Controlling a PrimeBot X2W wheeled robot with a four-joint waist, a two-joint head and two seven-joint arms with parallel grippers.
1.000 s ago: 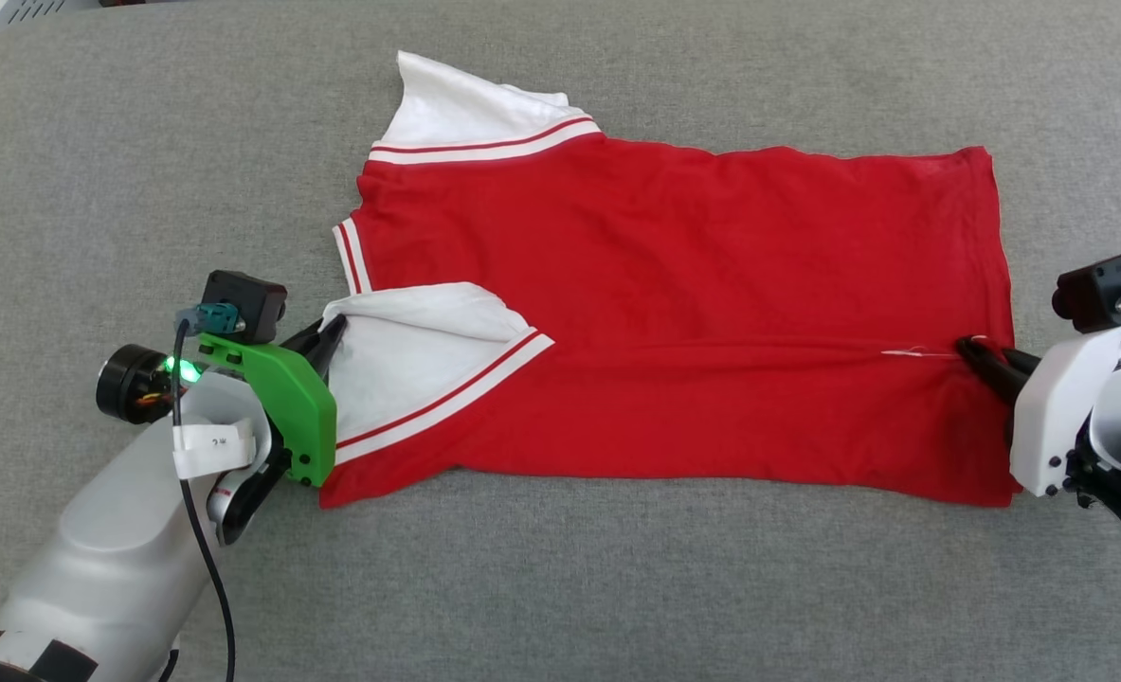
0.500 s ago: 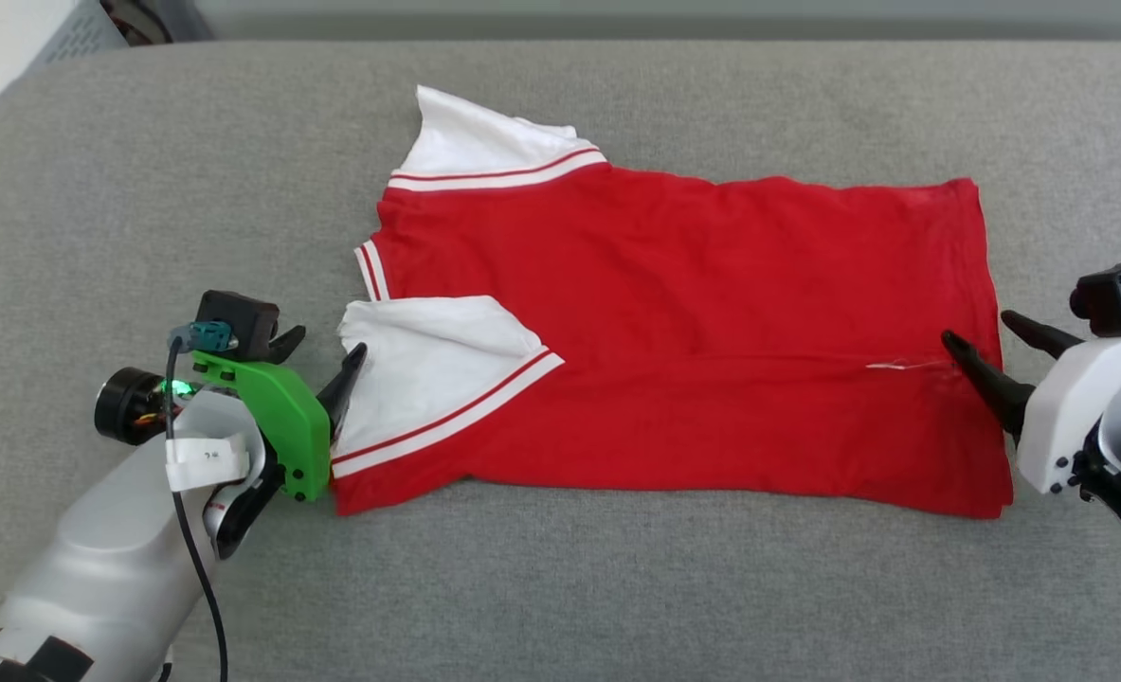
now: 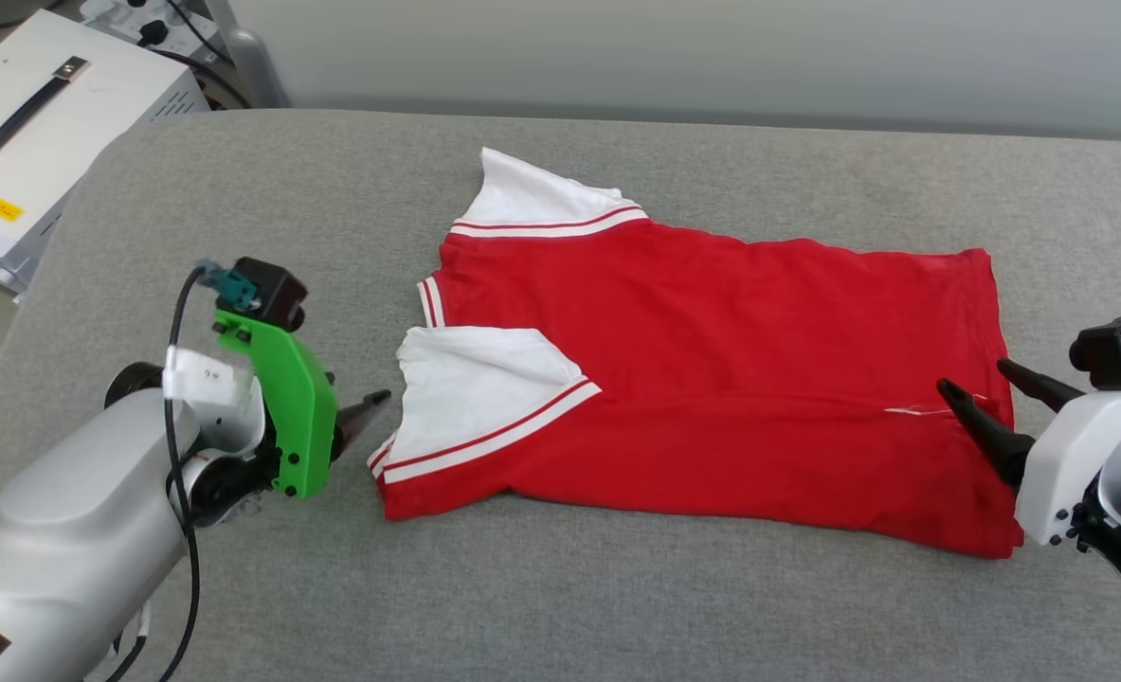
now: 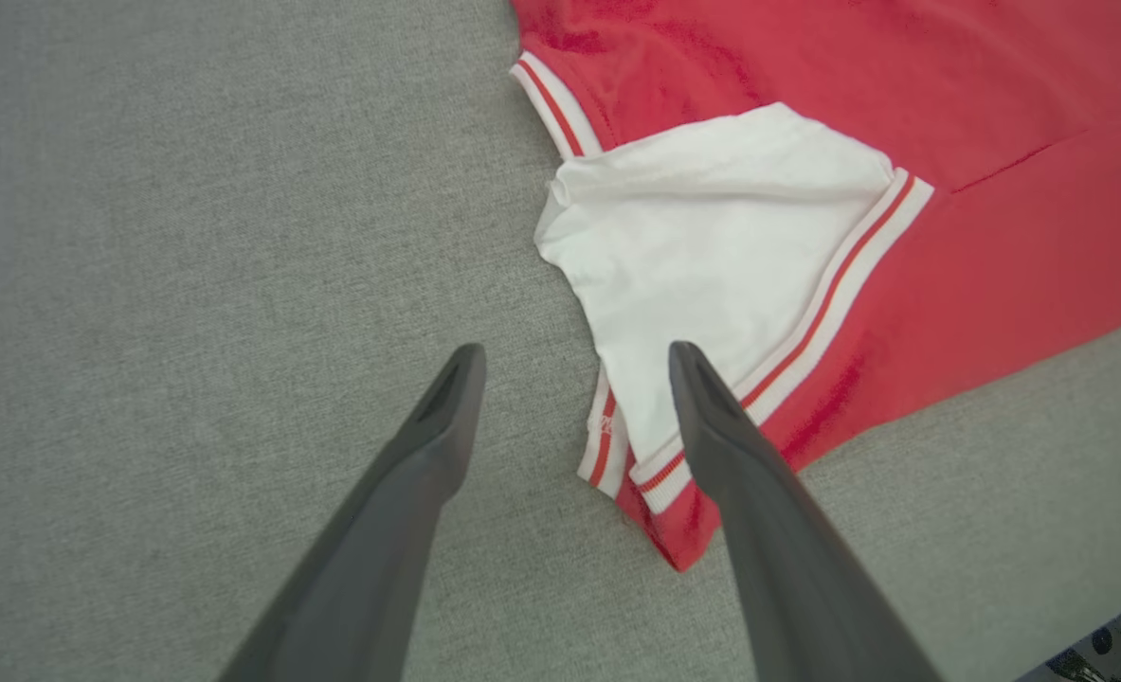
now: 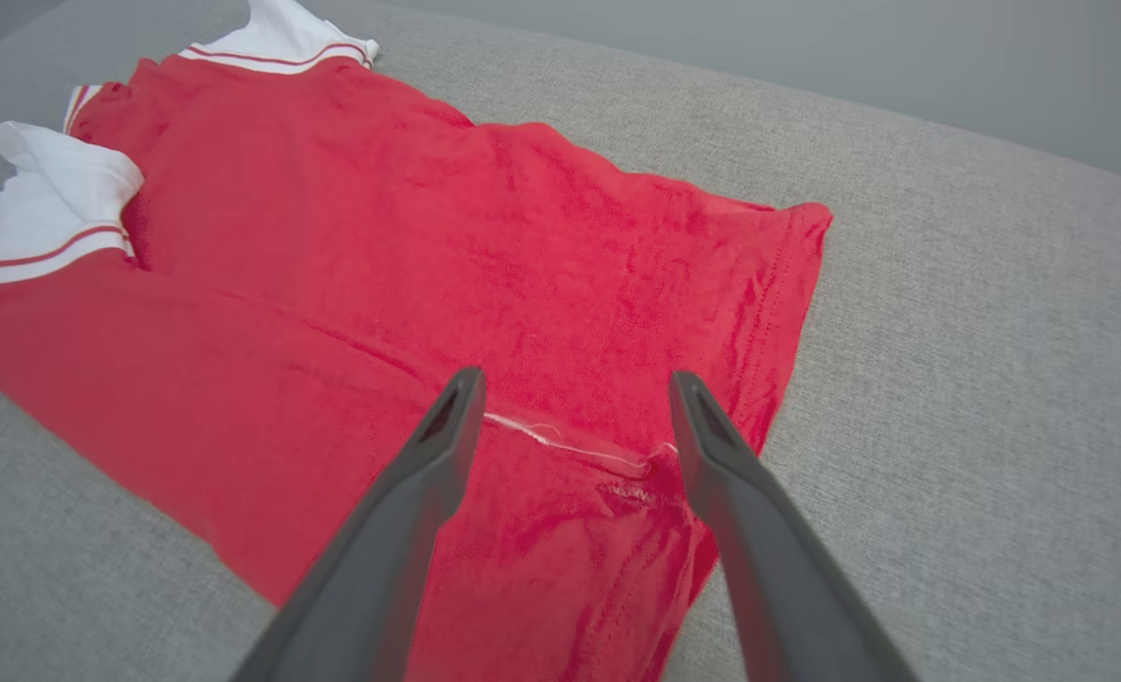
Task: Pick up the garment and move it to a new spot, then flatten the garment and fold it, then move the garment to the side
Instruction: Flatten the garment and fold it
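Item: white box [image 3: 29,142] with a black handle, off the tabletop's [image 3: 238,189] far left corner, cables [image 3: 157,28] behind it; nothing lies between either arm and the cloth.

Item: left gripper [image 4: 574,352], fingers spread wide and holding nothing, tips just short of the white sleeve [image 3: 470,384].

Item: garment [image 3: 712,360], red shirt, flat at the middle of the grey tabletop, near side folded in to about the middle.

Item: right gripper [image 3: 974,375], fingers apart over the hem, a loose white thread [image 5: 560,440] between them; contact with the cloth cannot be told.

Change: a second ago both pairs of fingers pinched sleeve and hem; both have let go, and the left has drawn back. The camera has tilted up, bringing box and wall [image 3: 712,57] into view.

Lie: long axis left to right, collar and sleeves left, hem right.
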